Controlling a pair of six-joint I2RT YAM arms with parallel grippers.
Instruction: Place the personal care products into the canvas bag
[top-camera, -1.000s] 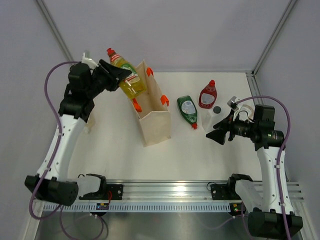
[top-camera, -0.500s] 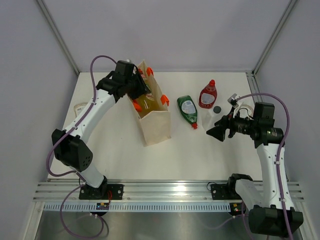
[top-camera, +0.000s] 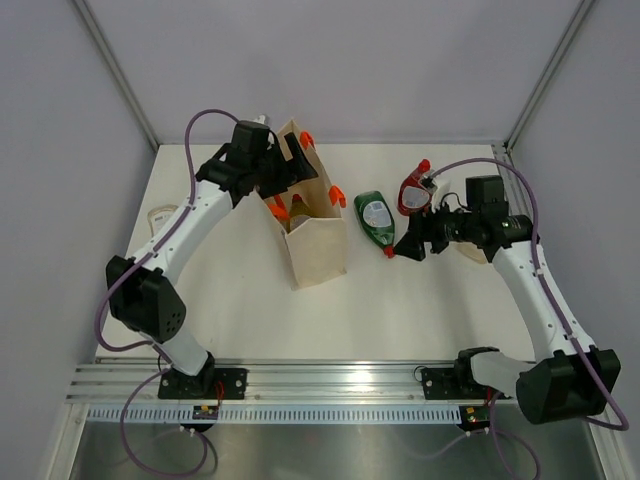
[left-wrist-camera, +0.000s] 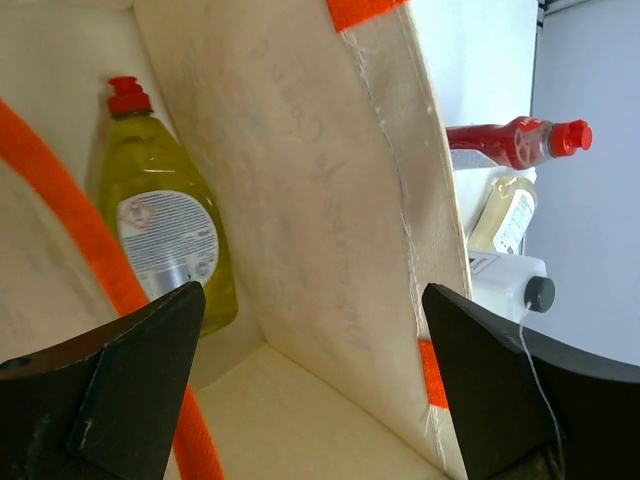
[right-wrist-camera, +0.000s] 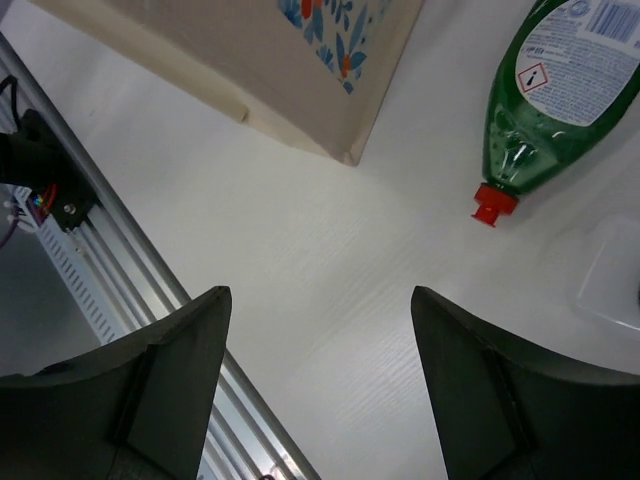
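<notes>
Left gripper (left-wrist-camera: 315, 320) has released the yellow bottle (left-wrist-camera: 165, 220) into the bag (top-camera: 318, 240); jaws apart. Right gripper (top-camera: 408, 247), jaws apart and empty, now nears the green bottle (top-camera: 376, 218) at the bag's 3 o'clock.

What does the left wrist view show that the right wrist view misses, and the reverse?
Left wrist only: the yellow-green bottle inside the canvas bag, the red bottle and white bottle beyond it. Right wrist only: the dark green bottle on the table, the floral print, the rail. Both: the canvas bag, seen between open jaws.
</notes>
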